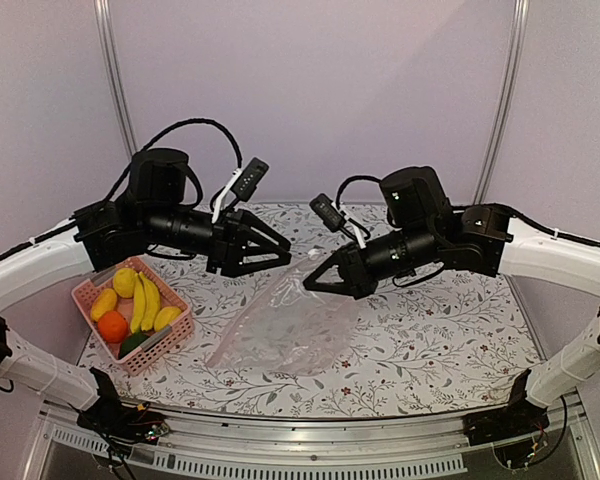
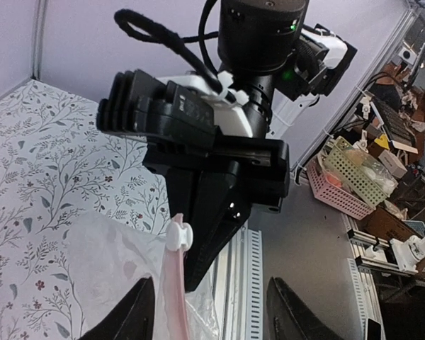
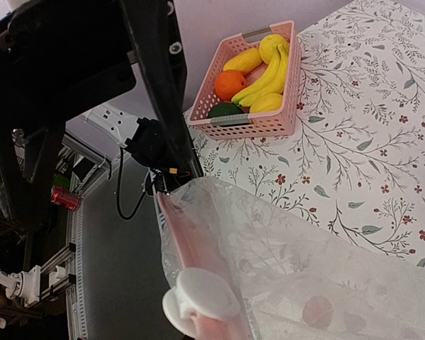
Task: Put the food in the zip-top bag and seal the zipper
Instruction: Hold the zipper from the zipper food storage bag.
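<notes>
The clear zip-top bag (image 1: 280, 330) hangs from its mouth, its lower part resting on the table. My right gripper (image 1: 312, 282) is shut on the bag's mouth edge; its fingers are out of the right wrist view. The pinkish zipper (image 2: 171, 290) with a white slider (image 2: 178, 234) shows up close in the right wrist view (image 3: 191, 241). My left gripper (image 2: 212, 315) is open, and the zipper strip stands between its fingers, close to the left one. The food, yellow bananas (image 1: 145, 300), an orange (image 1: 112, 325), lemon pieces (image 1: 125, 282) and a green piece (image 1: 133, 343), lies in the basket.
The pink slatted basket (image 1: 165, 342) stands at the table's left edge, also in the right wrist view (image 3: 255, 126). The table has a floral cloth (image 1: 430, 340). A metal rail (image 1: 310, 455) runs along the near edge.
</notes>
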